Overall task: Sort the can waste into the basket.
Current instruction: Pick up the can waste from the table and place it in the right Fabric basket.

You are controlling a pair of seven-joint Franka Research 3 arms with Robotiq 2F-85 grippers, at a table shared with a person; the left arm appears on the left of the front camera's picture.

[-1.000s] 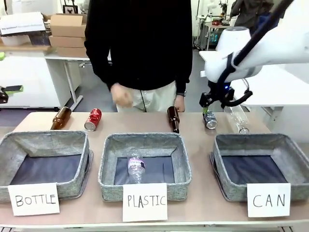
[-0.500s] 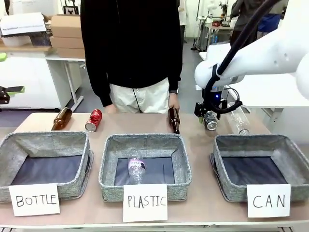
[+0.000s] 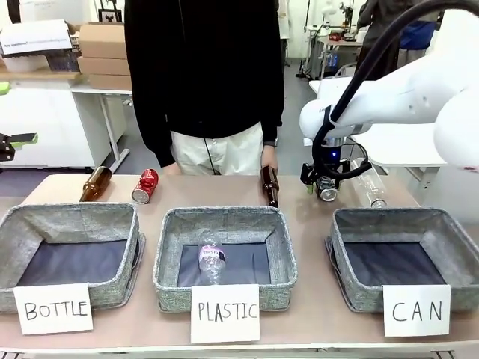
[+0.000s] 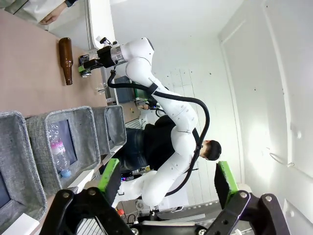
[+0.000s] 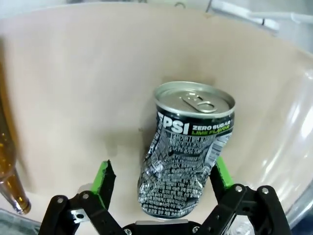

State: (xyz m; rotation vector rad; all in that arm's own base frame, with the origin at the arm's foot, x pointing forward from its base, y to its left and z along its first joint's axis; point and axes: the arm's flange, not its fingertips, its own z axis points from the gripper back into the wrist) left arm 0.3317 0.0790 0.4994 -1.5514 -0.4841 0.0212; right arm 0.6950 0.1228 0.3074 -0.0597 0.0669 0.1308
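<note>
The silvery-grey can (image 5: 188,152) is on the far side of the table, dented in the middle, with the clear plastic bottle (image 3: 367,185) just beside it and the CAN basket (image 3: 404,218) nearer to you with nothing in it. The big change: a second ago your right gripper (image 5: 161,170) was hanging above that can, and now it's dropped down so the fingers sit on either side of it. It hasn't clamped yet, though. In the right wrist view there's clear table showing between the can and one green pad (image 5: 103,177). The other pad looks like it might be touching the can, but honestly I can't tell from that angle.

So you're lined up and the squeeze is the next bit, then a short carry to the basket. Watch that plastic bottle, it's close enough to get nudged.

The red can (image 3: 144,185) is way over on the other side, near a brown bottle (image 3: 95,182), untouched. The person's hand (image 3: 269,158) has settled behind the other brown bottle (image 3: 269,186). Your left gripper (image 4: 166,180) is spread wide with nothing in it.
</note>
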